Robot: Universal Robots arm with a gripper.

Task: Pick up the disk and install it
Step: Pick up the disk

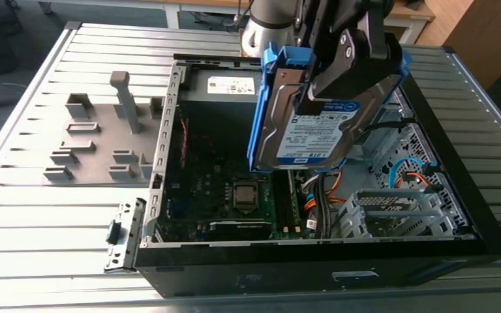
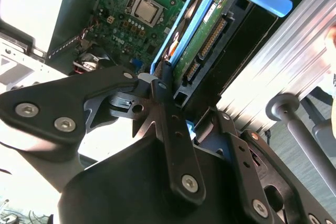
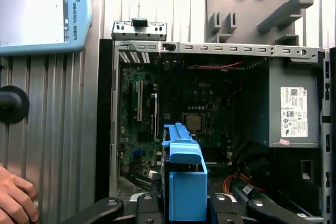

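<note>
The disk (image 1: pixel 313 134), a silver-grey drive with a blue-and-white label in a bright blue carrier, hangs tilted on edge above the open computer case (image 1: pixel 320 270). My gripper (image 1: pixel 325 91) is shut on it from above. In the second wrist view the black fingers (image 2: pixel 167 90) clamp the end of the disk (image 2: pixel 207 45), whose green circuit board and connectors face the camera. In the first wrist view the carrier's blue end of the disk (image 3: pixel 185 182) sits between the finger bases, over the motherboard (image 3: pixel 194 114). The disk touches nothing in the case.
A grey power supply box (image 1: pixel 224 85) fills the case's far corner. A metal drive cage (image 1: pixel 398 215) and orange and blue cables (image 1: pixel 333 189) lie at the exterior view's right. A grey fixture plate (image 1: pixel 94 143) lies beside the case. A hand (image 3: pixel 16 198) rests near a teach pendant (image 3: pixel 42 9).
</note>
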